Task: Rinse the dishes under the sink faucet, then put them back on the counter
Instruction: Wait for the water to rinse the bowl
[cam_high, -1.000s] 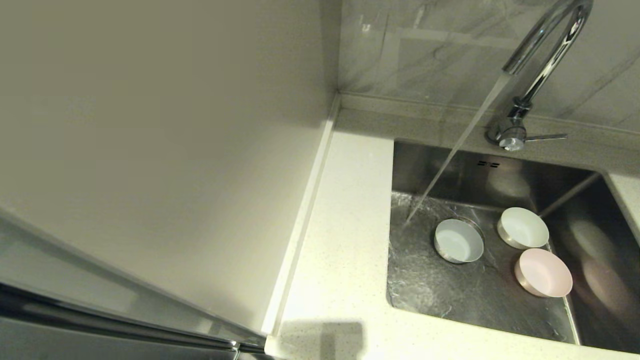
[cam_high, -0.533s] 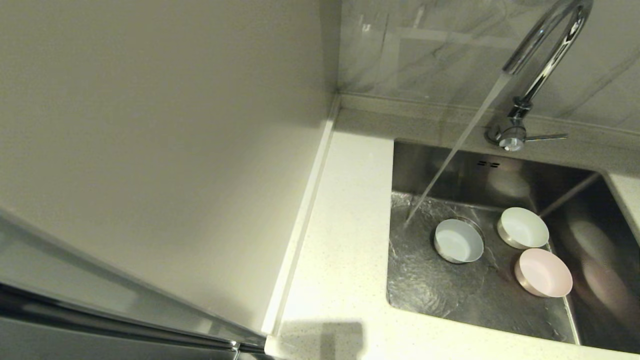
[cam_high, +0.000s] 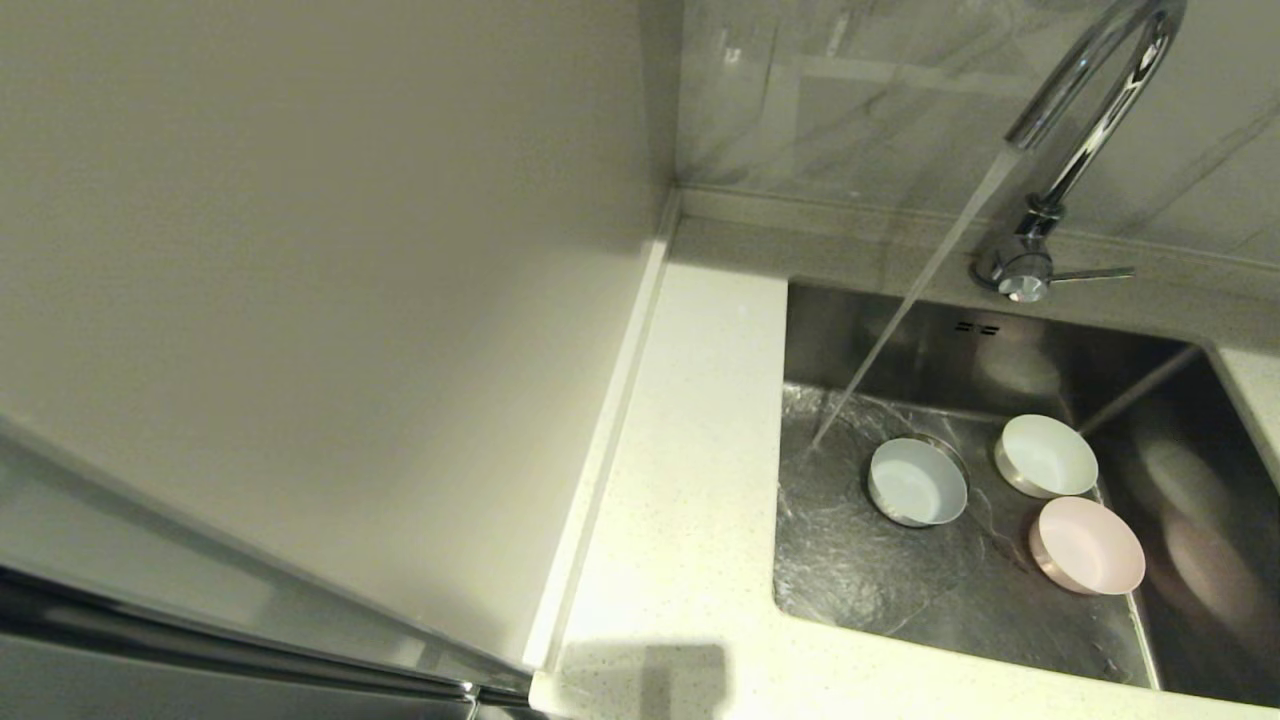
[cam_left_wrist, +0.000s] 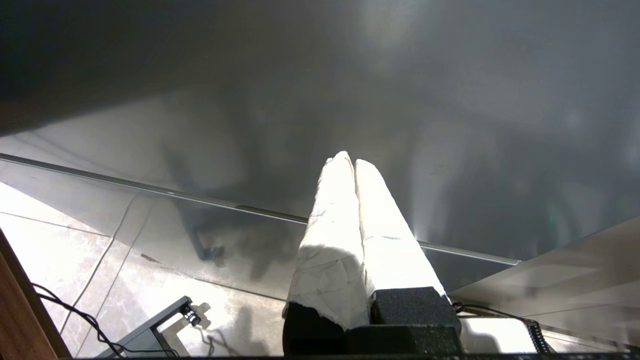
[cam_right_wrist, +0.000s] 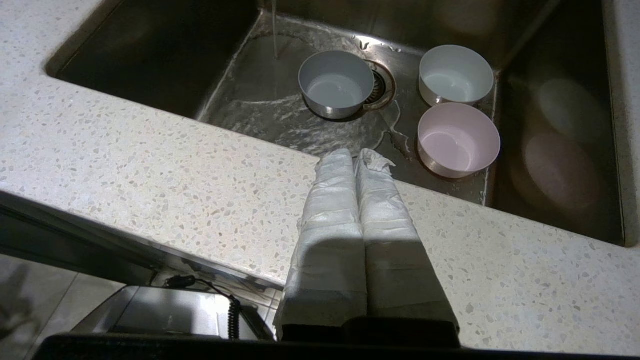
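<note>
I see three round bowls — pale blue (cam_high: 917, 482), white (cam_high: 1046, 456), pink (cam_high: 1087, 545) — in the brushed steel sink (cam_high: 880, 590); faucet (cam_high: 1075, 150) running. Right gripper (cam_right_wrist: 356, 156) pressed together over the speckled counter (cam_right_wrist: 150, 170); left gripper (cam_left_wrist: 348, 160) likewise, facing a dark glossy panel (cam_left_wrist: 450, 100).

Light is dim and warm around me. The faucet (cam_high: 1090, 110) gleams with hard glare, and the wet sink (cam_high: 900, 580) floor glitters. A square shadow falls on the table (cam_high: 680, 520) at its near edge. My left hand (cam_left_wrist: 354, 161), fingers pressed together, is blown out white against a dark, hazy panel. My right hand (cam_right_wrist: 356, 156), likewise closed, is bright at its tips and shadowed lower down. Smeared reflections blur the sink's right wall.
</note>
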